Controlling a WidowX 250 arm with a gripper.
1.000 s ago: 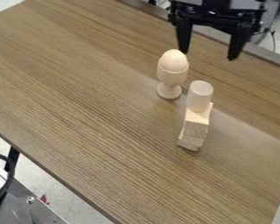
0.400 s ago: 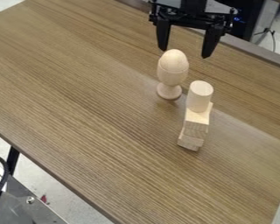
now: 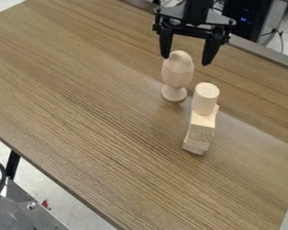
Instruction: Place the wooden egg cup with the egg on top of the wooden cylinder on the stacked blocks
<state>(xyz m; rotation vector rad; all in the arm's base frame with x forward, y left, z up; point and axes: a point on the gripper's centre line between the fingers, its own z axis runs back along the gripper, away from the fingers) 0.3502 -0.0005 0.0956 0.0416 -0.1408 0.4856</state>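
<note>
Two open jaws, mine, hang near the egg (image 3: 181,64), seated in its cup (image 3: 177,79) on the desk (image 3: 98,112). I judge it light, hard and slippery, best pinched squarely just above the rim

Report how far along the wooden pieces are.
Looks done: the pale wooden cylinder stands atop pale wooden blocks; the pale wooden egg sits in its pale wooden cup. In hand: nothing; the open black end effector hangs near the egg. Left, probably: closing on a piece.
</note>
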